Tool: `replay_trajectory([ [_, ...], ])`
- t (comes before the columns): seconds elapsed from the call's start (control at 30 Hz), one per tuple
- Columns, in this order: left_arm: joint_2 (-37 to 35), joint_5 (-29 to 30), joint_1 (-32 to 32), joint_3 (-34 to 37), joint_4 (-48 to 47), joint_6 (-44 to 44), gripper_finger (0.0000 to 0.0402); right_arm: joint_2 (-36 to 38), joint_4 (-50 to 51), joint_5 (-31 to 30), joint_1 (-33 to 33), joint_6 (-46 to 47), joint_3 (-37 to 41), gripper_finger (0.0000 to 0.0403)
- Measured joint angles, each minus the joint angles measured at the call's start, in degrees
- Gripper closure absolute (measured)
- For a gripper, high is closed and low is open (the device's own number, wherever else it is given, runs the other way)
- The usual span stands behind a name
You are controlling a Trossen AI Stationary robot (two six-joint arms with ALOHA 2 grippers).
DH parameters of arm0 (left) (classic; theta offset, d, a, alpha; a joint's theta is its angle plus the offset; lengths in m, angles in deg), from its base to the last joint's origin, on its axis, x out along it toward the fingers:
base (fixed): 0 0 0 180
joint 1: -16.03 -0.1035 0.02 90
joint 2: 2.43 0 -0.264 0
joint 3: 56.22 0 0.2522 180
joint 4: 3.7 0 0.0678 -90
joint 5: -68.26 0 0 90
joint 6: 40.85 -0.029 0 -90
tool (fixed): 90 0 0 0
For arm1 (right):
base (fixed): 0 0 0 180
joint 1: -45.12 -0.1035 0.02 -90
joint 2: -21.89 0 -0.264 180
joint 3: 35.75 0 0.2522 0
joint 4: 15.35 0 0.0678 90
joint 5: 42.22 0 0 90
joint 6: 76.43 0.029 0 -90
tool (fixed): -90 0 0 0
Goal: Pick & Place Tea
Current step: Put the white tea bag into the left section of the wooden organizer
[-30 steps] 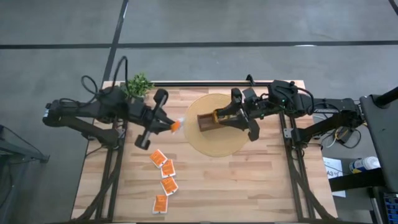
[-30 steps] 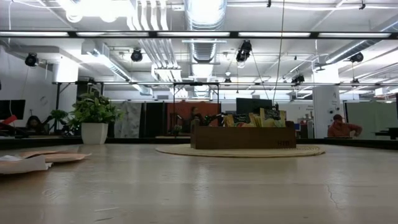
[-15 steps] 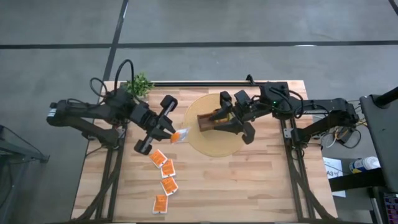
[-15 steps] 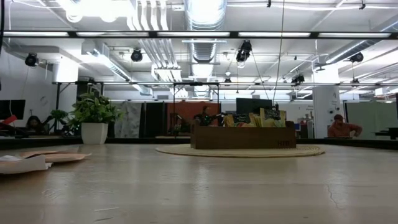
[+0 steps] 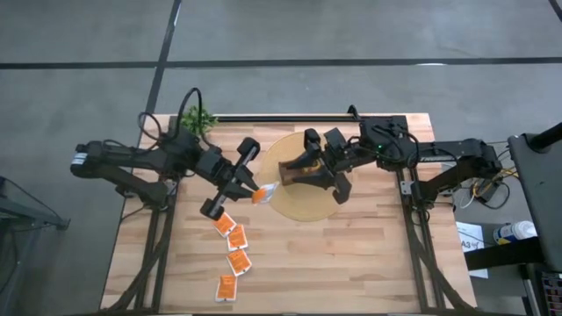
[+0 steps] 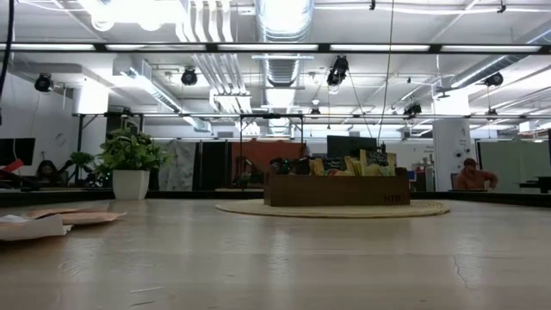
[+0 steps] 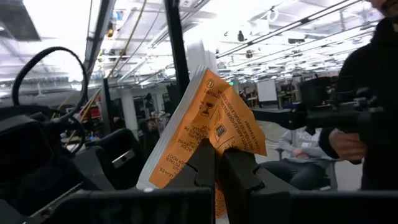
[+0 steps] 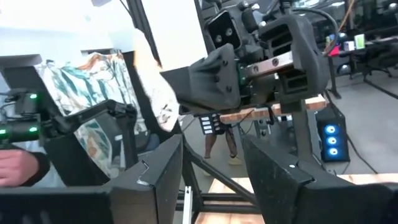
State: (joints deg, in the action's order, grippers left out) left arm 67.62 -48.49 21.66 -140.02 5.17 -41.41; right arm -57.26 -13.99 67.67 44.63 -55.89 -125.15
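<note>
— Where's the tea?

— My left gripper (image 5: 255, 191) has its jaws clamped on an orange-and-white tea sachet (image 7: 208, 127), held above the counter (image 5: 351, 254) at the round mat's (image 5: 303, 206) edge. Four more sachets (image 5: 231, 250) lie near the front.

— And the right?

— My right gripper (image 5: 309, 172) hovers at the wooden box (image 6: 336, 189), jaws wide, holding nothing.

Printed matter legible at this moment. The orange-and-white tea sachet (image 7: 208, 127), clamped between the fingers of the left gripper (image 7: 216, 163), carries lines of small dark print running along its length, an hourglass pictogram and a square pictogram; only the word "LEAVES" can be partly made out, the remainder being too fine to read. The dark labels on the sachets standing in the wooden box (image 6: 337, 190) cannot be read.
</note>
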Motion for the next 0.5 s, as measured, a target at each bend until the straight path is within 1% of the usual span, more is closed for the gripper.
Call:
replay_trajectory([
  [0.1, 0.58, 1.86, 0.00, 0.00, 0.09, 0.51, 0.0394, -0.36, 0.00, -0.55, 0.00, -0.17, 0.00, 0.0234],
  [0.5, 1.86, 2.89, -0.17, 0.00, 0.09, 0.47, 0.0394, -1.23, 0.09, -0.34, 0.00, -0.76, -1.70, 0.0234],
])
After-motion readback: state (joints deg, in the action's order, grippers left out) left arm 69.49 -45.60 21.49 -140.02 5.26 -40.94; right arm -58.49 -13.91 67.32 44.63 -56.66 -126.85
